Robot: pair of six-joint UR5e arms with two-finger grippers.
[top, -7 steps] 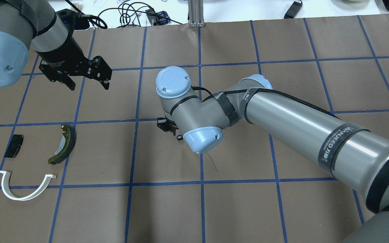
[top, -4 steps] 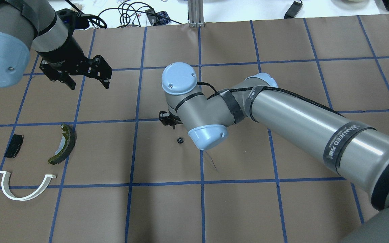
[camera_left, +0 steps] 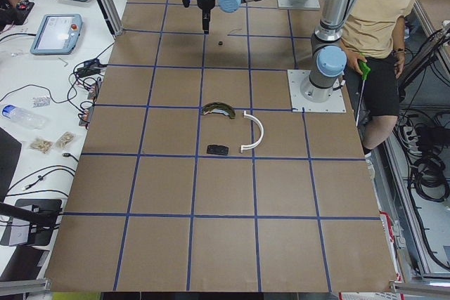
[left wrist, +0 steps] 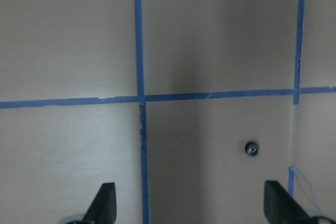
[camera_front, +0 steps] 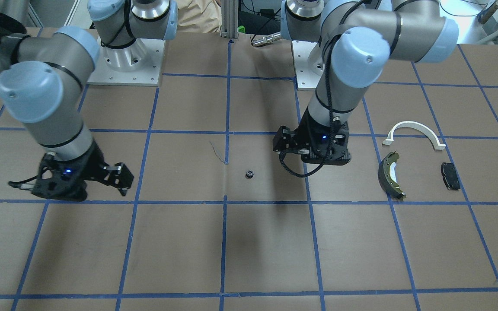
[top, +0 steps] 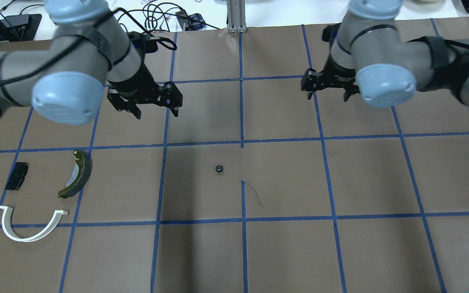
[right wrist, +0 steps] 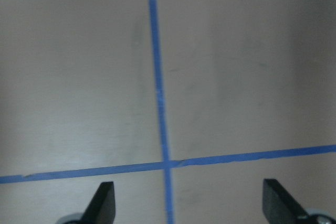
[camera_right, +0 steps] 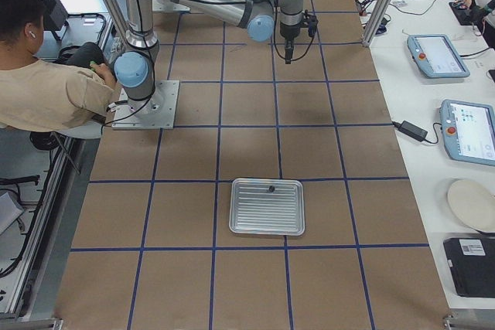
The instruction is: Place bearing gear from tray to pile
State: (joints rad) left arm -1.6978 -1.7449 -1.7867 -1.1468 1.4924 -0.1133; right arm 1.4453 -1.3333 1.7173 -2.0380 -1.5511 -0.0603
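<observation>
The bearing gear (top: 218, 168), a small black ring, lies alone on the brown table near its centre; it also shows in the front view (camera_front: 249, 174) and the left wrist view (left wrist: 252, 148). The pile is at the robot's left: a white arch (top: 31, 228), an olive-edged brake shoe (top: 77, 173) and a black pad (top: 16, 176). My left gripper (top: 156, 110) is open and empty, above the table beyond the gear and to its left. My right gripper (top: 327, 95) is open and empty, beyond the gear and to its right.
The metal tray (camera_right: 267, 206) sits at the robot's far right with one small dark part (camera_right: 271, 188) on it. Blue tape lines grid the table. A person (camera_right: 46, 90) sits behind the robot bases. Cables and tablets lie past the far edge.
The right gripper let go of the bearing gear at the table's centre and drew back far to the right. The left arm swung right, toward the centre. The gear has not moved since.
</observation>
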